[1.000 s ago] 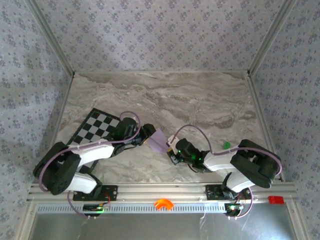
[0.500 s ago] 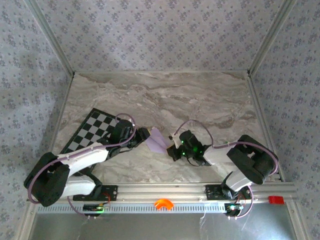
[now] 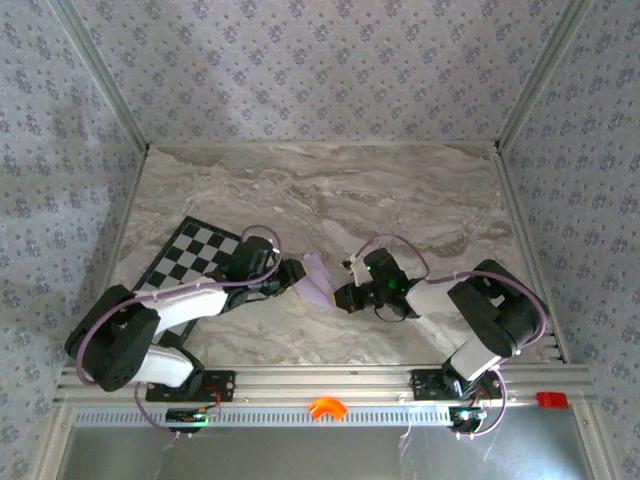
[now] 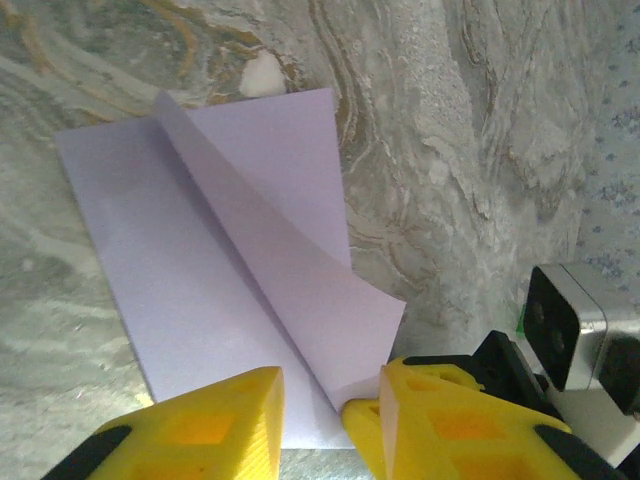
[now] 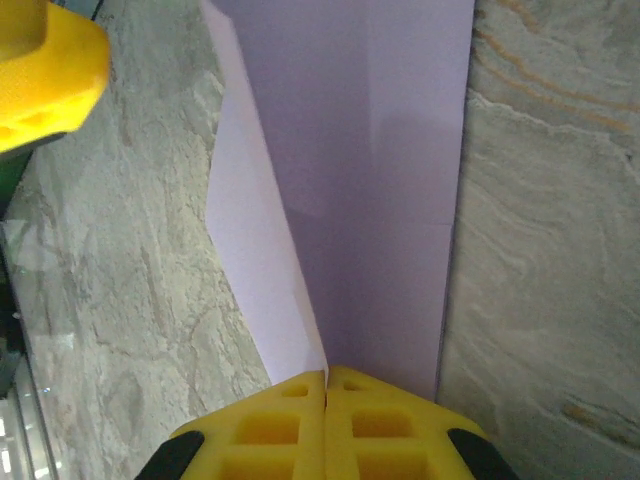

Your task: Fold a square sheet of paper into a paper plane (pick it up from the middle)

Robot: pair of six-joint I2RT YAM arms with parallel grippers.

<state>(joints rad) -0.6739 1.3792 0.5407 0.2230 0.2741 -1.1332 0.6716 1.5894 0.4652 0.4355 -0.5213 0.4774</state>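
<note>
Claws first, from the overhead view: my left claw (image 3: 298, 272) and my right claw (image 3: 340, 295) have met over the near middle of the marble table (image 3: 400, 200). The square sheet of paper (image 3: 316, 278) sits between them as a narrow, folded lilac strip. Left claw is at its left edge, right claw at its near right end. The checkered board (image 3: 185, 255) lies off to the left, with my left arm reaching across its near corner.

Over to the left wrist: my left claw (image 4: 330, 385) has its yellow fingers (image 4: 210, 420) standing apart, with a clear gap between them. The sheet (image 4: 200, 250) lies on the marble with one long flap lifted off it along a slanting crease. That flap's near corner pokes into the gap, right up against the finger on the right of this view. The jaws are well wider than the paper, so nothing is clamped here.

Now the right wrist: my right claw (image 5: 325, 378) is pressed tight, its fingers meeting with no gap at all. The sheet's (image 5: 380, 150) near end is pinched in that seam. From there the sheet runs away across the marble, its left flap raised. One yellow finger of my left claw (image 5: 40, 70) shows in the top left corner, near the sheet's far left side.
</note>
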